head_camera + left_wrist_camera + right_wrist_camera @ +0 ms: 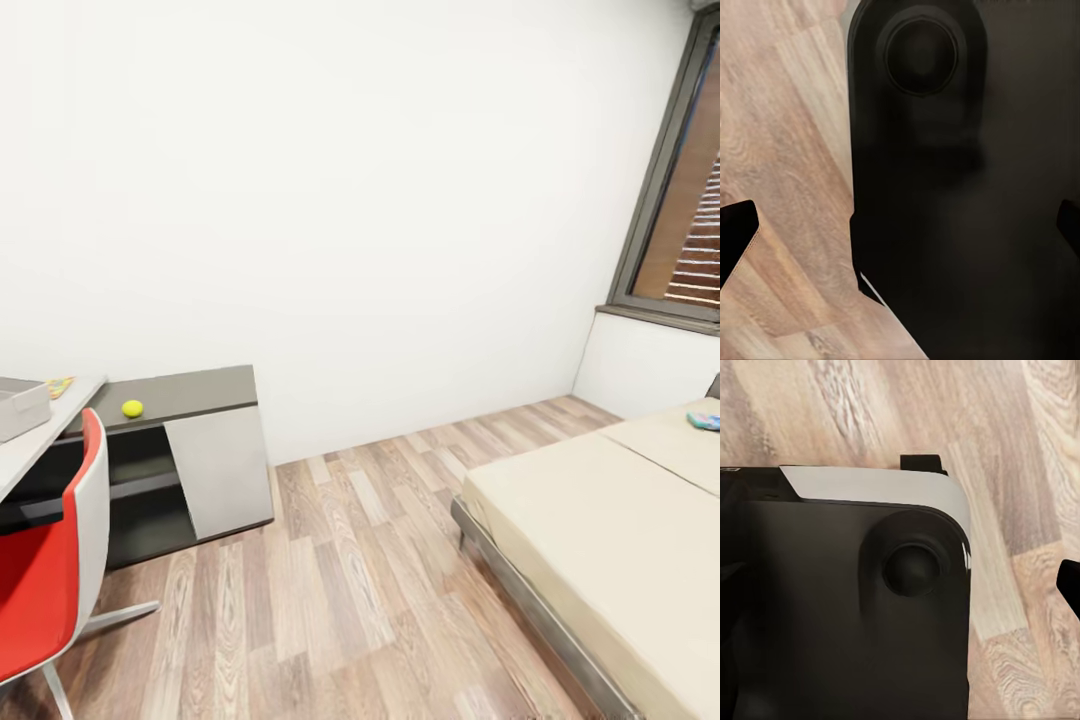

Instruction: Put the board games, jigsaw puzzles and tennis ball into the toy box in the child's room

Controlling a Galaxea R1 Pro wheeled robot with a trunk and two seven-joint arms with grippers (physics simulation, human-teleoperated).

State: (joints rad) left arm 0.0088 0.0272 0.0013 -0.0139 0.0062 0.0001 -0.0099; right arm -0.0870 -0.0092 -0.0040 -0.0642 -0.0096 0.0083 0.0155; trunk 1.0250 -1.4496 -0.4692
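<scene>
Here, in the head view, the ball [132,408] sits on the low dark shelf unit [190,392] beside the counter [40,430], and the toy box [22,408] shows at the far left edge on the counter top, with a jigsaw puzzle [61,386] just behind it. A red chair [45,560] stands in front of the counter. Well apart, on the bed [600,530] at the right, a teal board game [705,421] lies near the edge of view; the bed's long axis runs away toward the window wall. The toy box lies left and the board game right, so I judge the right arm the nearer one for the bed. In the left wrist view, the left pincer [900,229] has dark fingertips [736,234] at both edges, spread wide and empty, over the robot's dark body and plank floor [780,150]. In the right wrist view, one fingertip [1071,585] shows; I cannot tell how far that pincer is open.
</scene>
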